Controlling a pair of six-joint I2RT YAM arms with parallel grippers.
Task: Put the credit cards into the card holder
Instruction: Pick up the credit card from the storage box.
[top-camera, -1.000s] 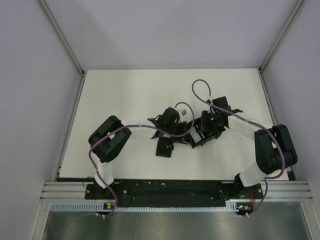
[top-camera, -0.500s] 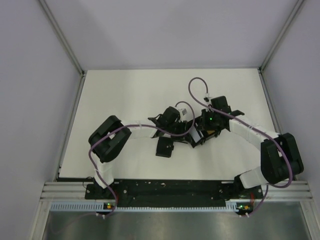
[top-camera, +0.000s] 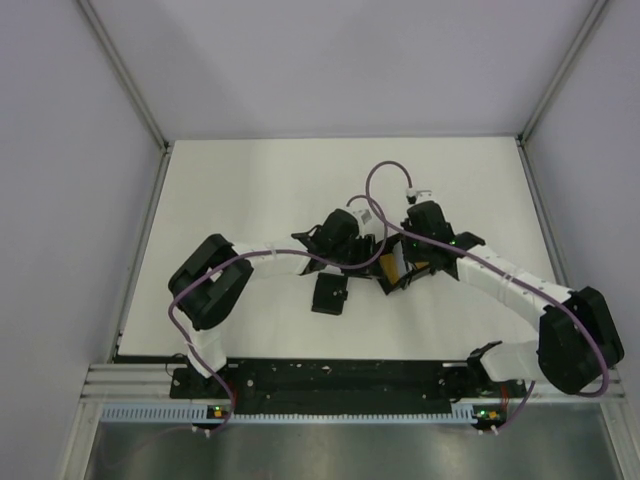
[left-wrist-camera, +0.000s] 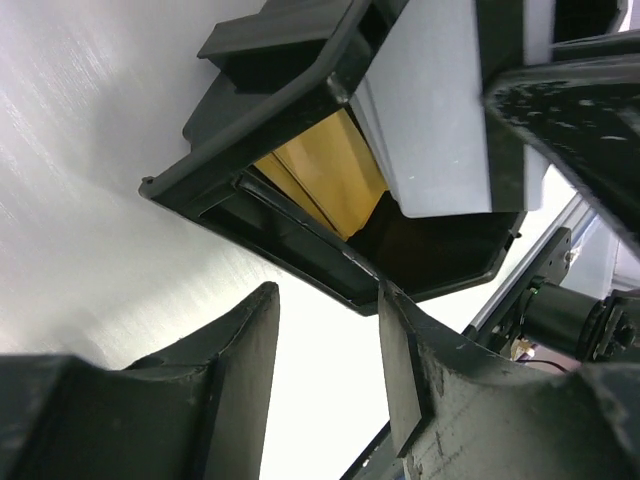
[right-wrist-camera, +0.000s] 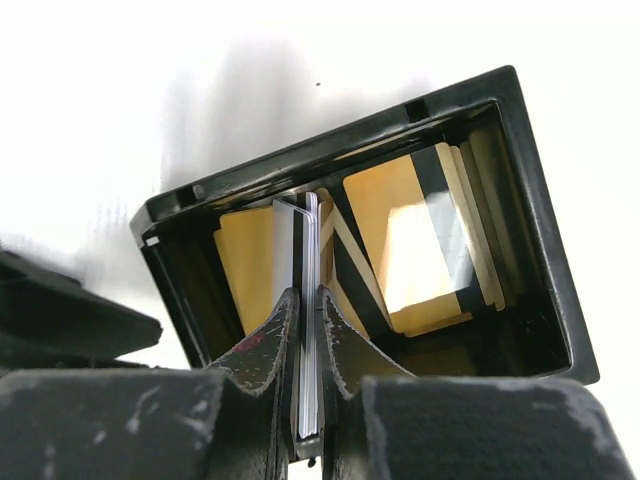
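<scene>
Presently, right claw (right-wrist-camera: 305, 300) pinches credit cards (right-wrist-camera: 308, 250) edge-on over the black box (right-wrist-camera: 330, 150); left claw (left-wrist-camera: 325, 300) stands parted, card holder (top-camera: 330, 293) near it.

Right elbow (top-camera: 578, 342) — farther outward

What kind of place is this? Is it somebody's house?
Probably a robot lab's test booth, not a house. A left arm and a right arm are mounted at the edge of a white table by a metal frame, with plain walls closing it in.
</scene>
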